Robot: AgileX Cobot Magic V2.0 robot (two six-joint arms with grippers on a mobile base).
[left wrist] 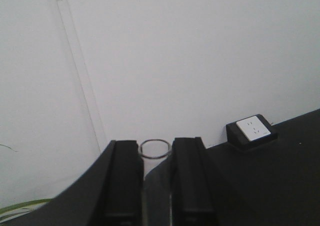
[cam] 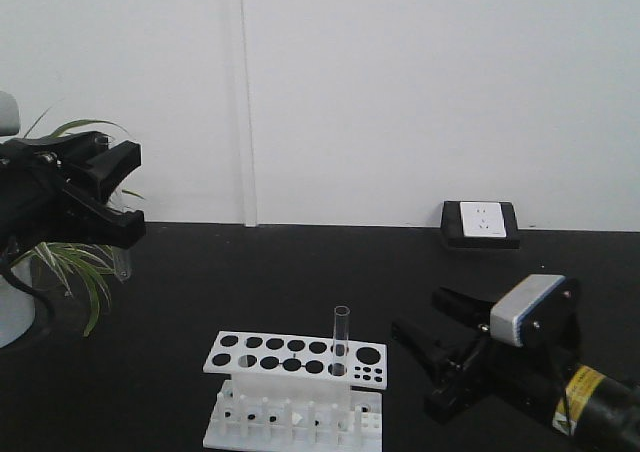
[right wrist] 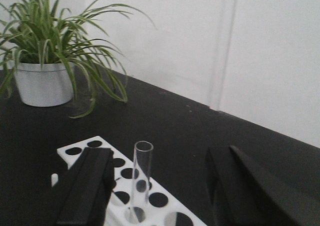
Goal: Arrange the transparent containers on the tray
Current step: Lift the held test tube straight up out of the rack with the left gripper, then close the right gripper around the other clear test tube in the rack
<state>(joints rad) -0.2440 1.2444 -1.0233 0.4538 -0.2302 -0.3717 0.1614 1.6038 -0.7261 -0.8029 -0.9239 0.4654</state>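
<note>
Upper left, the left claw (cam: 135, 194) grips a clear glass test tube (left wrist: 155, 157). Lower right, the right claw (cam: 418, 312) gapes open beside a second glass tube (cam: 341, 337), upright in the white perforated rack (cam: 262, 350).

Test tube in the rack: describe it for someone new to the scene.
A white perforated rack stands on the black table. One clear glass tube stands upright in it, right of centre. It alone is racked; the second tube is in the left gripper.

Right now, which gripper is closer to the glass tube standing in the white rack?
Right. The right gripper is open beside the standing tube in the rack; the left gripper is far off, raised by the plant, shut on a second tube.
</note>
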